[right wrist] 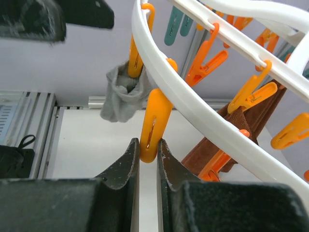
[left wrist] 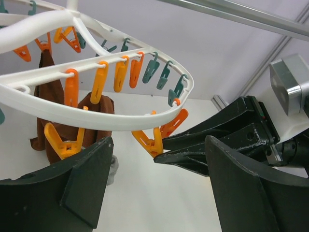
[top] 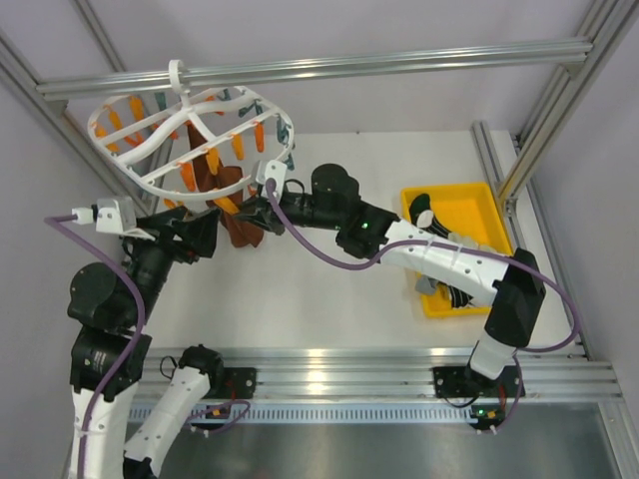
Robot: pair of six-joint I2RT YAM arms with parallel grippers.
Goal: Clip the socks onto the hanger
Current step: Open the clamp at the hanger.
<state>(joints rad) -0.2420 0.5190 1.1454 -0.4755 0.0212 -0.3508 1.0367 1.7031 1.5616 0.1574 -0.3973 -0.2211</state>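
Right end effector (right wrist: 148,151) squeezes an orange clip (right wrist: 153,118) on the hanger (right wrist: 203,121), left end effector (top: 205,238) gaping empty alongside; smooth plastic could slip free.

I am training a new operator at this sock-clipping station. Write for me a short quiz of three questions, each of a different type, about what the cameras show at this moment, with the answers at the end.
1. True or false: the left gripper is shut on a sock.
2. What does the right gripper pinch between its fingers?
A. a striped sock
B. an orange clip
C. a teal clip
3. Fill the gap: the grey sock hangs from the hanger, held by a clip of ______ colour.

Key: 1 false, its jaws stand wide open with nothing between them; 2 B; 3 orange.
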